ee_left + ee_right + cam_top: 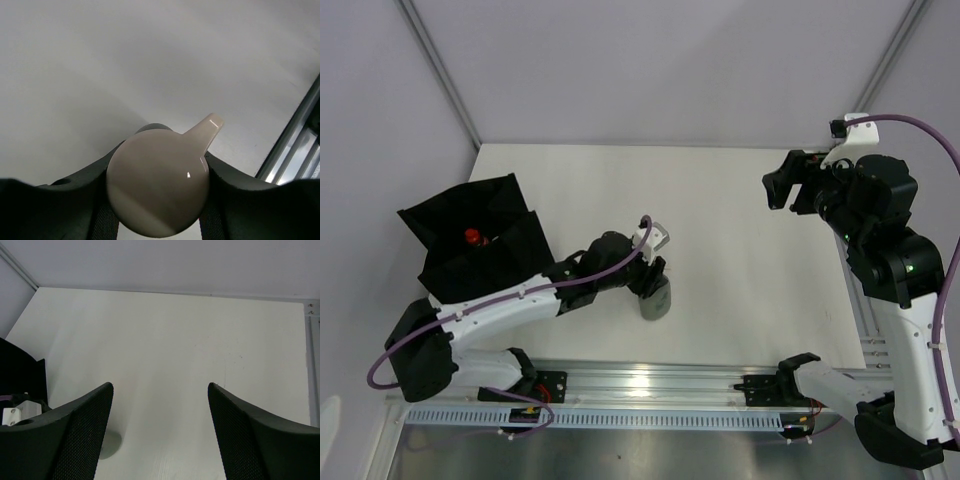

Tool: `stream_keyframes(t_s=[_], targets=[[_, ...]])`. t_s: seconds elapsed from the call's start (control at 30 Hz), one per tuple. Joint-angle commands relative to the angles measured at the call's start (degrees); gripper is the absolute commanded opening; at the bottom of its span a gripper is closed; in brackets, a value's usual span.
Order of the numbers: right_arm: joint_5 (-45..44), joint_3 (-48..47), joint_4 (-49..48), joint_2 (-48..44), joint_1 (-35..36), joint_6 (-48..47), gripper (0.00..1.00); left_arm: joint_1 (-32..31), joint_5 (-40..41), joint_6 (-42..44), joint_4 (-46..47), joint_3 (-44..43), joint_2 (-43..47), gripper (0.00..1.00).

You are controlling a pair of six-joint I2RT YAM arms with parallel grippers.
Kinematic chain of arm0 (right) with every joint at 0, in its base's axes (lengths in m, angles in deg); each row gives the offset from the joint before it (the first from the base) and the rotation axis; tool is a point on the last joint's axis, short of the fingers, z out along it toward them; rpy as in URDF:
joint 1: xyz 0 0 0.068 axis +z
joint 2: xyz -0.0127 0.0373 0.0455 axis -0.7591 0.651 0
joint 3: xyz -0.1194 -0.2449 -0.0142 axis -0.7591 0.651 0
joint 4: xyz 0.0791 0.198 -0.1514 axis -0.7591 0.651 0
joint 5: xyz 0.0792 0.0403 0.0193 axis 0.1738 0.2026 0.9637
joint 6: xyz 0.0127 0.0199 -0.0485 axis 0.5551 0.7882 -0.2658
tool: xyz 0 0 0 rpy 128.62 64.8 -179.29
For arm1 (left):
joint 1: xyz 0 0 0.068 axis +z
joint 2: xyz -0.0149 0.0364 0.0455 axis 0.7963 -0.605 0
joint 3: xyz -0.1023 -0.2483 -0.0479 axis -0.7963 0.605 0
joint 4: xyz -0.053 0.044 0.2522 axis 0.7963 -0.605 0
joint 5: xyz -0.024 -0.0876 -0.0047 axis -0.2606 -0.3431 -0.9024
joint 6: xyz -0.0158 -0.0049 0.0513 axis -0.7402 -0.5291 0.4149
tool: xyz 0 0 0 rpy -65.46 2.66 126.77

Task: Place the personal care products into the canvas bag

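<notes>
Near the canvas bag [470, 245], my left gripper [655, 275] clamps the grey bottle [656, 300] by its pale cap [157, 182]; my right gripper [160, 430] stands wide.

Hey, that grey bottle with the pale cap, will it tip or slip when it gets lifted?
Probably stiff: the grey bottle stands upright, holding its shape. Its glossy rounded cap may be slippery. Tall and narrow, it could tip if nudged.

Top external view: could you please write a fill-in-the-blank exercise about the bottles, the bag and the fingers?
The left fingers flank a bottle with a pale cap; its body is ___.
The bottle top showing inside the canvas bag is ___.
The right fingers are ___, with nothing between them.
Missing words: grey; red; open.
</notes>
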Motion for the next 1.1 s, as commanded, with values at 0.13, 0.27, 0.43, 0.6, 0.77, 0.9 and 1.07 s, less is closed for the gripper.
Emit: stream_keyframes(t_s=[0.13,0.27,0.43,0.6,0.77,0.9,1.07], targets=[[3.7,0.4,-3.9,-0.1,-0.7,2.2,0.80,-0.2,18.2,0.4,-12.2,-13.3,8.4,0.00],[4.9,1.2,-5.9,0.6,-0.7,4.1,0.80,-0.2,24.5,2.8,-18.0,-19.1,9.6,0.00],[6.6,1.7,-8.1,1.9,-0.7,6.4,0.80,0.1,28.6,3.4,-22.7,-24.7,11.7,0.00],[7.7,1.0,-8.8,3.6,-0.7,7.1,0.80,1.7,32.9,5.3,-25.1,-29.7,13.2,0.00],[8.2,0.0,-8.4,4.6,-0.7,8.1,0.80,8.3,33.6,8.1,-28.5,-39.9,12.7,0.00],[9.0,0.1,-8.5,5.6,-0.7,9.3,0.79,14.5,32.6,9.9,-31.0,-49.9,10.8,0.00],[9.3,-0.2,-8.3,6.7,-0.7,9.9,0.79,21.3,31.9,13.4,-32.8,-58.8,7.6,0.00]])
